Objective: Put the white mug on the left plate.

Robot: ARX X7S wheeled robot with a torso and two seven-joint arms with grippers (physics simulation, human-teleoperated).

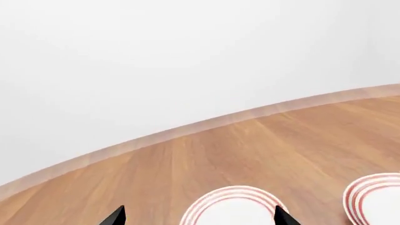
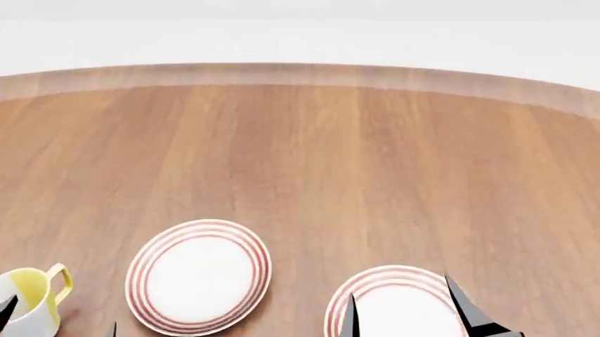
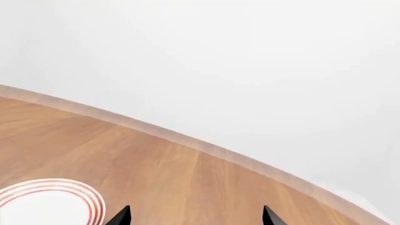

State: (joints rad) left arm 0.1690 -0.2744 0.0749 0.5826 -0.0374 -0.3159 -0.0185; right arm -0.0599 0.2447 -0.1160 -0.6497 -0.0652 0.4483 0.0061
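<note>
Wooden counter (image 2: pixel 310 154): left plate (image 2: pixel 199 276) lower left of head view, empty; second plate (image 2: pixel 398 309) lower right; yellow mug (image 2: pixel 33 298) at left edge; white mug unseen; both end effectors (image 1: pixel 198 216) (image 3: pixel 195 216) spread wide, empty.

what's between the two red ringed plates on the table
Nothing: in the head view, only bare wood of the table shows between the left plate and the right plate. They lie apart, not touching.

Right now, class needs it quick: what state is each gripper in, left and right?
Left gripper: open, fingertips spread wide, holding nothing.
Right gripper: open, fingertips spread wide, holding nothing.
</note>
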